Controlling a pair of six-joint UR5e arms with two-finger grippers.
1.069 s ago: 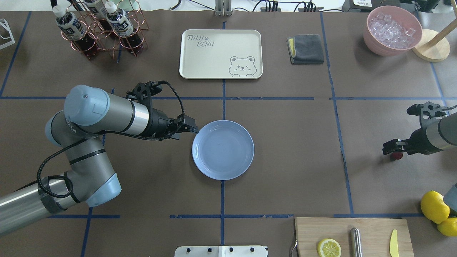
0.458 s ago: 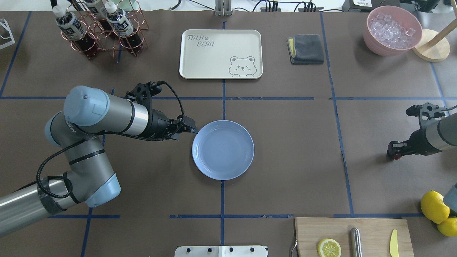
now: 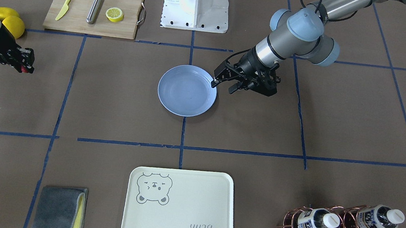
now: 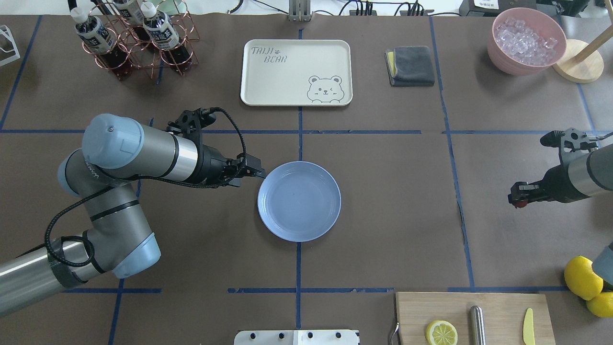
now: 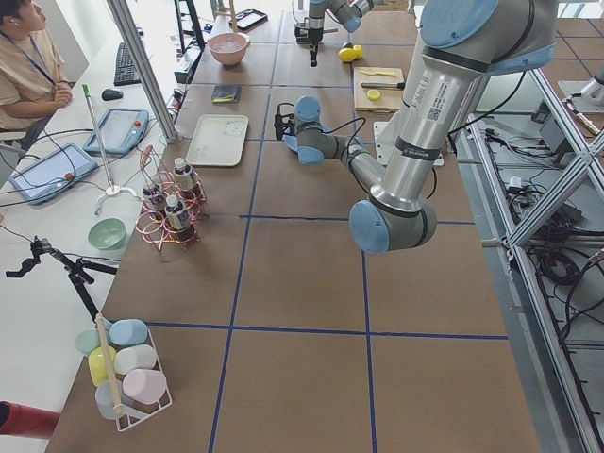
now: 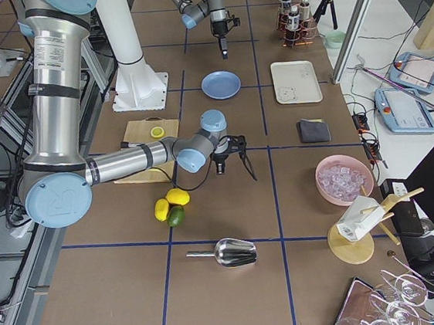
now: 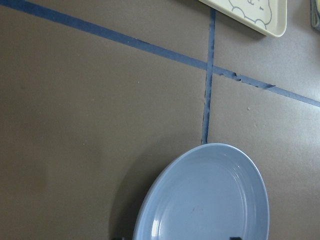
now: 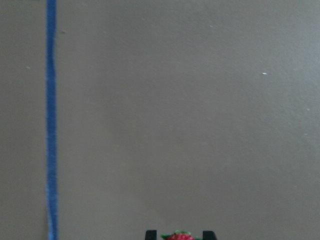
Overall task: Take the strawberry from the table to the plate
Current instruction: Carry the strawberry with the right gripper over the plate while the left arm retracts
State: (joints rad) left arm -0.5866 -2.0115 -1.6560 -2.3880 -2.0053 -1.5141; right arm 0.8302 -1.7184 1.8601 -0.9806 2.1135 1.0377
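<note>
The strawberry [image 4: 518, 204] is a tiny red berry with a green cap, held at the tip of my right gripper [image 4: 516, 199] over the table [image 4: 397, 215] at the right side. In the right wrist view the strawberry [image 8: 179, 236] sits between the two fingertips, and in the front-facing view the strawberry [image 3: 23, 69] shows just under my right gripper [image 3: 25, 65]. The pale blue plate [image 4: 299, 201] lies empty at the table's centre. My left gripper [image 4: 258, 174] hovers open at the plate's left rim; the left wrist view shows the plate [image 7: 205, 200] below it.
A cream bear-print tray [image 4: 297, 72] lies beyond the plate. A grey cloth [image 4: 410, 65], a pink bowl of ice [image 4: 527, 40] and a bottle rack [image 4: 129, 38] line the far edge. A cutting board [image 4: 503, 306] with a lemon half, and whole lemons [image 4: 582, 278], sit near right.
My right gripper, shut on the strawberry, has drawn a little toward the table's centre and up in the view. The left arm has barely shifted.
</note>
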